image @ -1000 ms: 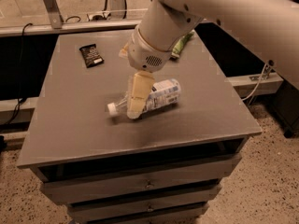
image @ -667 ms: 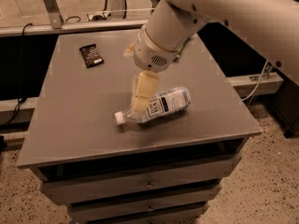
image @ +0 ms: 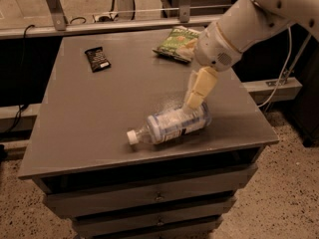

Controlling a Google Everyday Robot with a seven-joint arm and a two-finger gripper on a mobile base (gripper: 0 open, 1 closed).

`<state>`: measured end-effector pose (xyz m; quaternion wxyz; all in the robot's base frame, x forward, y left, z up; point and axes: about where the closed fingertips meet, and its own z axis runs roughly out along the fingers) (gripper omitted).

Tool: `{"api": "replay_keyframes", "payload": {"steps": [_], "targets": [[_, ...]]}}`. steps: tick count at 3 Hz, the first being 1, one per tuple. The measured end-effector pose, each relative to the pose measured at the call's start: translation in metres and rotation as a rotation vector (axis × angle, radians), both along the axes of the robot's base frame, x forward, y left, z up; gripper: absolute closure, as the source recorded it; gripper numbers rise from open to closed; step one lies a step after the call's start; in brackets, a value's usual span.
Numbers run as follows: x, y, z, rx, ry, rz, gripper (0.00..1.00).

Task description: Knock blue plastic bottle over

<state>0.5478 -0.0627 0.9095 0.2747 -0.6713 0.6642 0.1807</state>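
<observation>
Near the table's front edge, right of centre: bottle (image: 174, 124), flat on its side, white cap (image: 132, 137) pointing left and slightly forward, base toward the right. Blue-and-white label smeared, print unreadable. Base end partly covered by gripper (image: 193, 102), reaching down from upper right to the bottle's upper side; touching or just short of it, not determinable. Gripper spread wide. Arm (image: 234, 31) white, rising to the right, cut off at the frame's top-right corner. Table (image: 99, 113) grey, with drawers (image: 159, 198) beneath, lowest one cut off at the bottom edge. At the back, just left of the arm: green bag (image: 178, 43), right edge hidden behind the wrist. At back left, well apart from the bottle: black packet (image: 97, 59), lying flat, markings illegible.
</observation>
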Motion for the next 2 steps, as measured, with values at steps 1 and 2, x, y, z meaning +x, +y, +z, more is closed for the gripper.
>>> {"api": "replay_keyframes", "payload": {"steps": [1,2], "targets": [[0.003,-0.060,0.000,0.048,0.021,-0.055,0.00],[0.002,-0.104,0.004,0.063,0.028,-0.096,0.00]]}}
